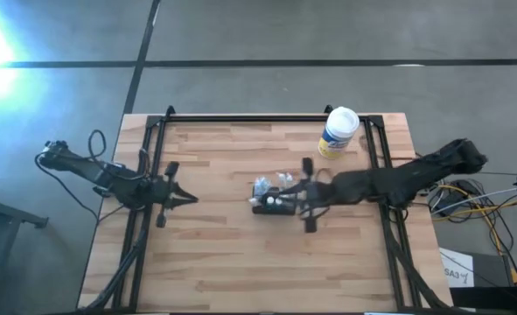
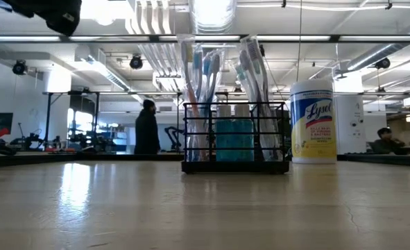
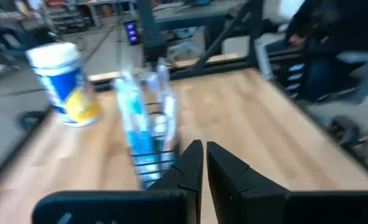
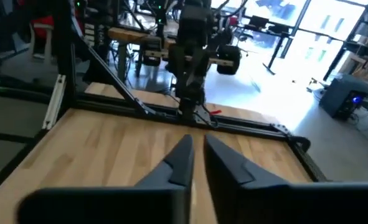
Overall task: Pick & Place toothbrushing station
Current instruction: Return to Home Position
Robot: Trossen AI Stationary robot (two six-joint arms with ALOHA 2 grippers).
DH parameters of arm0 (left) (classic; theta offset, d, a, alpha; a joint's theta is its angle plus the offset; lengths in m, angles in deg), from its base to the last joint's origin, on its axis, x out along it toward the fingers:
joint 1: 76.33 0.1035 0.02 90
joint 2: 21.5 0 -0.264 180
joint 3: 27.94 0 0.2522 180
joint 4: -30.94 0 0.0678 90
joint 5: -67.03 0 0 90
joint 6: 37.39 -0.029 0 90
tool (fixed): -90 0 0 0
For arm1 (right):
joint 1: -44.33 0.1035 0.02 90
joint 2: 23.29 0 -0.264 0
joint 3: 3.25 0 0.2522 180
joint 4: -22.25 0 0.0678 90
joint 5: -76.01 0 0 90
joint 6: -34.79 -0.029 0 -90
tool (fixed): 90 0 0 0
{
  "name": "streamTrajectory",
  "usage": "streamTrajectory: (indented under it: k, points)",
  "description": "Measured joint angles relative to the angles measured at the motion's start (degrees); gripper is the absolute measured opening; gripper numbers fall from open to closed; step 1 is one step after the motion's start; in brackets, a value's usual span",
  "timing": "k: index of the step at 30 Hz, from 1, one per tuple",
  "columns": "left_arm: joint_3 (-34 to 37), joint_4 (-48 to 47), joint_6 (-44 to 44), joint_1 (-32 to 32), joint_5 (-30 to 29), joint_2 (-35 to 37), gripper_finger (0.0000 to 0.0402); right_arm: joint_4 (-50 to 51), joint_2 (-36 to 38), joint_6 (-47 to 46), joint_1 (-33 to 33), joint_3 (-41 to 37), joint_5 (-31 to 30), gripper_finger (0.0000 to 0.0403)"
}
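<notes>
Evidently, the toothbrushing station is already loaded with toothbrushes. It is seen just beside the right gripper's jaws and well ahead of the left gripper's. Both pairs are all but closed and empty. Only the arms' retreat is judged outstanding.
</notes>
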Motion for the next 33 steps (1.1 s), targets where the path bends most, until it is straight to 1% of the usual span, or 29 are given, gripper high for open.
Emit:
streamTrajectory:
  k: [2,4,5,9,11,12,14,17,19,20,24,29,31,33]
  points:
    - [-3.1,-4.8,-3.1,0.0,-2.2,0.1,0.0025,2.8,4.3,0.0,0.0,-0.6,0.8,0.0016]
    - [-5.5,-9.5,-6.6,0.0,-4.1,0.0,0.0021,4.5,8.6,0.1,0.0,-2.0,3.4,0.0013]
    - [-6.2,-11.2,-8.2,0.0,-6.1,0.1,0.0017,4.4,10.5,0.0,0.0,-2.9,4.1,0.0012]
    - [-7.1,-12.3,-12.0,0.0,-17.2,0.4,0.0005,4.5,18.5,-0.5,0.0,-7.8,4.3,0.0009]
    - [-7.1,-12.3,-13.0,0.0,-19.6,1.2,0.0007,4.5,22.6,-1.7,0.0,-11.0,3.6,0.0008]
    - [-7.1,-12.3,-13.4,0.0,-19.6,1.7,0.0008,4.3,24.6,-2.3,0.0,-12.8,2.9,0.0008]
    - [-6.7,-11.4,-13.6,0.0,-17.7,3.1,0.0007,3.9,28.5,-3.9,0.0,-16.6,2.5,0.0008]
    - [-5.2,-7.4,-15.2,0.0,-10.3,7.4,0.0004,-0.6,33.6,-5.7,0.0,-23.0,2.5,0.0008]
    - [-4.1,-4.5,-15.9,0.0,-7.8,10.7,0.0004,-3.7,36.4,-6.5,0.0,-26.5,2.5,0.0008]
    - [-3.7,-4.3,-15.8,0.0,-7.9,12.4,0.0004,-4.3,37.7,-7.1,0.0,-27.9,2.0,0.0008]
    - [-2.0,-5.3,-13.1,0.0,-11.5,18.1,0.0003,-4.1,41.2,-9.2,0.0,-31.9,-2.0,0.0008]
    - [1.3,-4.1,-11.5,0.0,-12.4,25.7,0.0002,-6.6,45.0,-9.0,0.1,-36.3,-2.0,0.0008]
    - [2.7,-6.4,-11.1,0.0,-13.3,25.6,0.0002,-10.2,46.5,-8.7,0.0,-38.8,-2.1,0.0008]
    - [2.8,-2.8,-9.4,0.0,-11.3,25.3,0.0002,-13.0,48.5,-8.1,-0.2,-41.0,-2.0,0.0008]
